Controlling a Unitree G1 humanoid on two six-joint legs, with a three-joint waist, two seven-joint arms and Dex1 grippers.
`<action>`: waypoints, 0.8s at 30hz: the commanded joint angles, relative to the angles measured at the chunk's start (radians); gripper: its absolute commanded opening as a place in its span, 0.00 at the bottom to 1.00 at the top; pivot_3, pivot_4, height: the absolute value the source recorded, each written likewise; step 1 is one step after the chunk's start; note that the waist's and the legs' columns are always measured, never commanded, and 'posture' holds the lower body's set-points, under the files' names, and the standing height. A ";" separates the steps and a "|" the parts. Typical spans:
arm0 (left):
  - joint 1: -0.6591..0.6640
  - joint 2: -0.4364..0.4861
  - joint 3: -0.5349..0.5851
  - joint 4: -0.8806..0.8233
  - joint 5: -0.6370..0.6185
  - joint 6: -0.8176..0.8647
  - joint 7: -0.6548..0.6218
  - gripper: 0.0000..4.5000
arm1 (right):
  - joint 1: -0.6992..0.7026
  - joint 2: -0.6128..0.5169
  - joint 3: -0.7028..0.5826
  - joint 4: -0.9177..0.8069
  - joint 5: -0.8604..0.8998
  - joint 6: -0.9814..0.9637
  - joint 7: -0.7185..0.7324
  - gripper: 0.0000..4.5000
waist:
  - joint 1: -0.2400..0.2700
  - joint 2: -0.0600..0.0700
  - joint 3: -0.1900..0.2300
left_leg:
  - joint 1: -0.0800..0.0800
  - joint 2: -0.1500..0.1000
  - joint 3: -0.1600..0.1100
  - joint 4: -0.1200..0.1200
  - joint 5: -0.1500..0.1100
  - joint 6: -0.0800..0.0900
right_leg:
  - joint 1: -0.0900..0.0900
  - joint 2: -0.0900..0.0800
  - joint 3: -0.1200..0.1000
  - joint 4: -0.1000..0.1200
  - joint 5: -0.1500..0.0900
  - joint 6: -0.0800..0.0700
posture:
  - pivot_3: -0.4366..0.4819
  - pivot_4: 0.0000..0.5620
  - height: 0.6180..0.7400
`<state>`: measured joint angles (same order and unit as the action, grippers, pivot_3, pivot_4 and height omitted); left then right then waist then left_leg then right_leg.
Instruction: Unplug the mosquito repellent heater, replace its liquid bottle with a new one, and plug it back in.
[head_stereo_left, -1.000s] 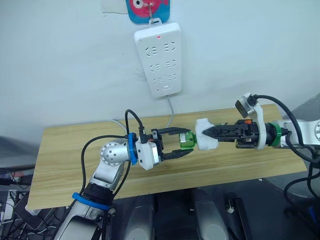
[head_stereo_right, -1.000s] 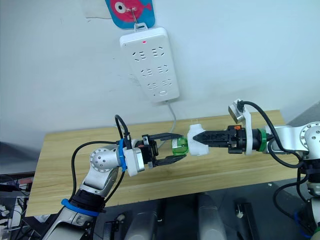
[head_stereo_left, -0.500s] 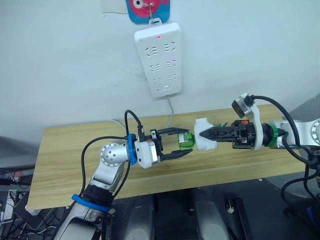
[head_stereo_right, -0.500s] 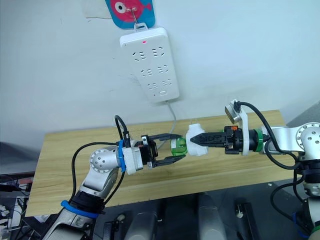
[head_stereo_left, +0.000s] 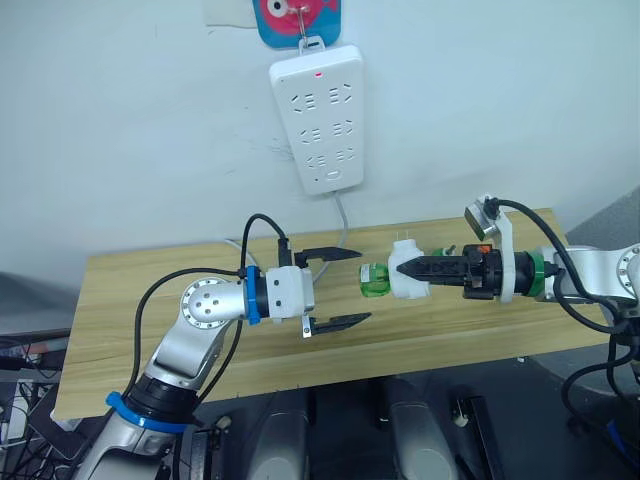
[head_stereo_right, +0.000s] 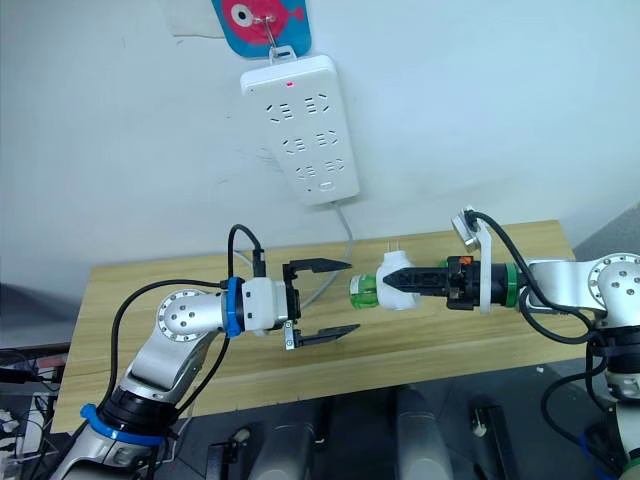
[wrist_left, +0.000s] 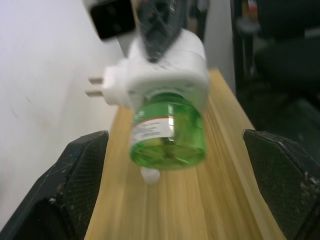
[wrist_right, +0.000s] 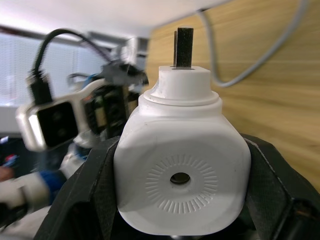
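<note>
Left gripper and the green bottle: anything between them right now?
Nothing. In the left eye view the open left gripper sits apart from the green bottle on the heater; just bare table behind the gap.

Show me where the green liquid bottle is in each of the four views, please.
Left eye view: green liquid bottle, centre, screwed into the mosquito repellent heater.
Right eye view: centre.
Left wrist view: centre, between the open left pincer's fingers.
Right wrist view: hidden behind the heater.
Shared landmark: the heater.

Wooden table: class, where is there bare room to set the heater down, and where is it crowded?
The wooden table is bare at its left end, beyond the left tool. It is crowded mid-table, where the right tool holds the heater and green bottle above the cable.
</note>
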<state>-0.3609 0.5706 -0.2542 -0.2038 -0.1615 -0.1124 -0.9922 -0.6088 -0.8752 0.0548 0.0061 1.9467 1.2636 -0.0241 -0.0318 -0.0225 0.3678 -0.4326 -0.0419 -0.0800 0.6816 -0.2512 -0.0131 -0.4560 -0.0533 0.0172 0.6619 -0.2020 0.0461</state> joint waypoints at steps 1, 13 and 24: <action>-0.023 0.002 -0.046 -0.072 0.091 0.068 0.031 1.00 | 0.004 0.029 -0.003 -0.068 0.026 -0.048 -0.100 0.66 | 0.000 -0.001 -0.005 | 0.000 0.000 0.000 0.000 0.000 0.000 | 0.000 0.000 0.000 0.000 0.000 0.000 | 0.46 0.50 1.00; -0.124 -0.064 -0.118 -0.058 0.292 0.233 0.138 1.00 | 0.040 0.105 -0.015 -0.204 0.026 -0.120 -0.282 0.66 | 0.000 -0.002 -0.010 | 0.000 0.000 0.000 0.000 0.000 0.000 | 0.000 0.000 0.000 0.000 0.000 0.000 | 0.44 0.51 1.00; -0.133 -0.070 -0.144 -0.006 0.322 0.219 0.116 0.69 | 0.051 0.141 -0.015 -0.231 0.026 -0.138 -0.325 0.66 | -0.001 -0.002 -0.010 | 0.000 0.000 0.000 0.000 0.000 0.000 | 0.000 0.000 0.000 0.000 0.000 0.000 | 0.43 0.52 1.00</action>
<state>-0.4908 0.4986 -0.3901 -0.1922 0.1548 0.1224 -0.8676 -0.5595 -0.7371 0.0633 -0.1826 1.9465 1.1416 -0.3525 -0.0327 -0.0242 0.3576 -0.4326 -0.0418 -0.0803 0.6816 -0.2512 -0.0131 -0.4561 -0.0535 0.0171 0.6620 -0.2020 0.0461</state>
